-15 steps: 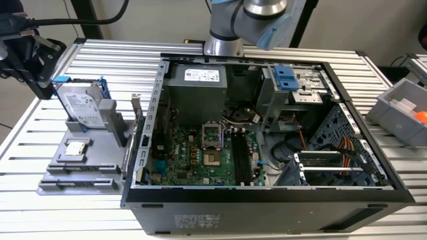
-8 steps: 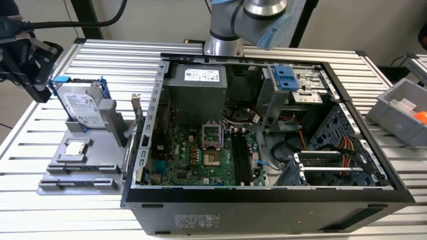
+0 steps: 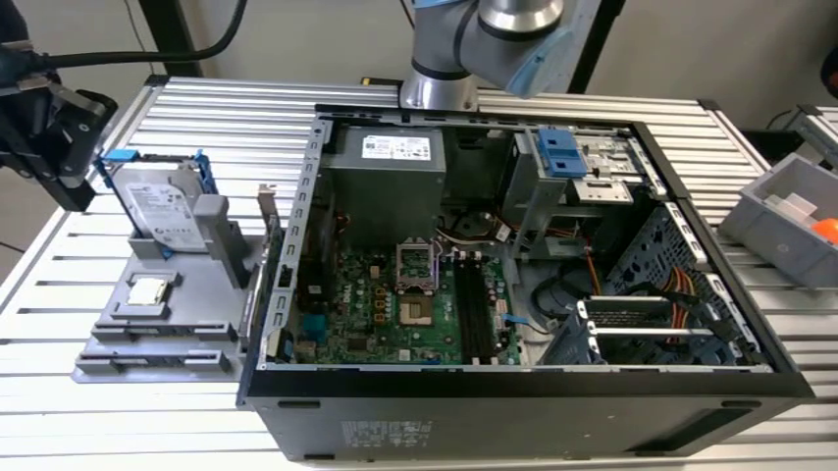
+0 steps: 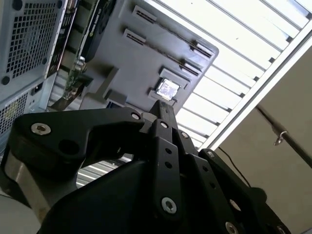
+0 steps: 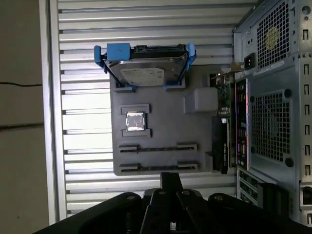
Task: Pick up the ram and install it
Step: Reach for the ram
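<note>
Tabletop of metal slats; jaws near grey tray.

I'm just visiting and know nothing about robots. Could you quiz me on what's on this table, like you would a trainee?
1. True or false: the computer case has its side open.
2. The frame around the hard drive is: A red, B blue, C yellow?
3. Fill in: the small square chip lies on the gray ___.
Key: 1 true; 2 B; 3 tray.
</note>
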Available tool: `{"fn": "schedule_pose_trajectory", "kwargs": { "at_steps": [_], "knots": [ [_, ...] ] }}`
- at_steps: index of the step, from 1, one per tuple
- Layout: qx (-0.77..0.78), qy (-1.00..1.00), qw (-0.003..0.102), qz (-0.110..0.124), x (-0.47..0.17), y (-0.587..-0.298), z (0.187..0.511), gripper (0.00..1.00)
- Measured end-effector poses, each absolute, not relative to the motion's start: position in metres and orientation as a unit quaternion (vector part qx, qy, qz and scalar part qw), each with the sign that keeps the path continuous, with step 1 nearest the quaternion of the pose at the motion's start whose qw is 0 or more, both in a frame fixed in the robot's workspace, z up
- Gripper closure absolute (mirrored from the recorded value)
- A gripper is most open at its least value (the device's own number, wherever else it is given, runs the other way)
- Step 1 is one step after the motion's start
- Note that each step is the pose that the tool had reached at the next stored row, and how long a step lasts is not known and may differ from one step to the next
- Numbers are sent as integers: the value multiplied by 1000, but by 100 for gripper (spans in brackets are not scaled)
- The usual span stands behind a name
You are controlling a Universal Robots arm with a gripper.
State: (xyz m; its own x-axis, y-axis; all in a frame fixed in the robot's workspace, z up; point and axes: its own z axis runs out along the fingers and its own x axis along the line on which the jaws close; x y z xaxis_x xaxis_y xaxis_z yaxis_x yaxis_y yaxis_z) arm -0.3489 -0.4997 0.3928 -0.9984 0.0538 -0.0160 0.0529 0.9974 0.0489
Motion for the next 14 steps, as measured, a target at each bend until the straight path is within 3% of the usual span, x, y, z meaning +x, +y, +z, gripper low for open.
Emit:
{"fn": "schedule_pose_trajectory", "kwargs": {
  "at_steps": [14],
  "knots": [
    [18,1000,8,24,-349,-509,393,100]
  ]
}}
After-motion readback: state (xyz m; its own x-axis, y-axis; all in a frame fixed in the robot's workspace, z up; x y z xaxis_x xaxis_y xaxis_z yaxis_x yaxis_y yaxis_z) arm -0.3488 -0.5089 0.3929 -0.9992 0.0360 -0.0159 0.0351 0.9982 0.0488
